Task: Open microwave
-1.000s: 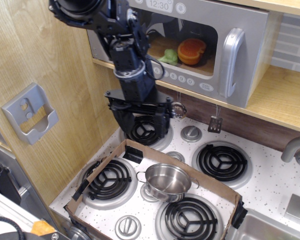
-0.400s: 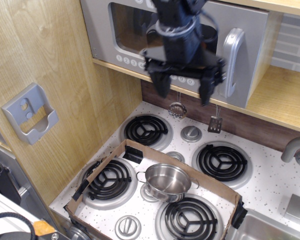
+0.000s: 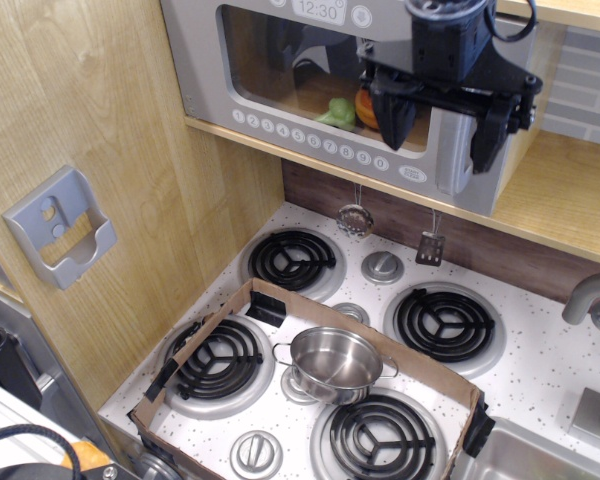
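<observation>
The grey microwave (image 3: 205, 60) sits on a wooden shelf at the top, its door shut. Its clock display (image 3: 318, 10) reads 12:30, and a row of round white buttons (image 3: 310, 138) runs under the window. Green and orange toy food (image 3: 338, 112) shows through the glass. My black gripper (image 3: 440, 135) hangs open in front of the door's right side. One finger (image 3: 393, 118) is left of the silver vertical handle (image 3: 452, 152) and the other finger (image 3: 484, 140) is right of it. I cannot tell whether they touch the handle.
Below is a white toy stove with black coil burners (image 3: 292, 258). A cardboard frame (image 3: 212, 322) lies on it around a steel pot (image 3: 335, 362). A strainer (image 3: 355, 218) and a spatula (image 3: 430, 246) hang under the shelf. A grey holder (image 3: 60, 225) is on the left wall, and a faucet (image 3: 590, 296) stands at right.
My gripper has moved up and to the right, from over the stove, past the window and buttons, to the handle. It stays open. The door has not moved.
</observation>
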Motion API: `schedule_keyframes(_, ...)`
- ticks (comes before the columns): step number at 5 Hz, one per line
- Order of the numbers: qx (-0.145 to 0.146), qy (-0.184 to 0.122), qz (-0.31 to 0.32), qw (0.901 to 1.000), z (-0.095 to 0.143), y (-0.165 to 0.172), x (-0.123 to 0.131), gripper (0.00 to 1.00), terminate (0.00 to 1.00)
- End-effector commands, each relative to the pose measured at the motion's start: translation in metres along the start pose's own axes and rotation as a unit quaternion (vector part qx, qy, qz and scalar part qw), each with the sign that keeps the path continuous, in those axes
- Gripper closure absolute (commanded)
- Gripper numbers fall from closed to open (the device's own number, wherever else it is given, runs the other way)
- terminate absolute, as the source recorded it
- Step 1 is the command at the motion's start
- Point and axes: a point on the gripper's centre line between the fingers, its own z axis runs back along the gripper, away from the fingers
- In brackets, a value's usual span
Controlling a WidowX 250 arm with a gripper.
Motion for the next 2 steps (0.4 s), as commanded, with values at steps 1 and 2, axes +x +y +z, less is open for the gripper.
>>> schedule_keyframes(1,0.005,-0.032,-0.027,0.9991,-0.0044,0.0056,0.0276,0.00,0.00)
schedule_keyframes(2,-0.004,-0.029,-0.032,0.9991,-0.0114,0.0089,0.0330,0.00,0.00)
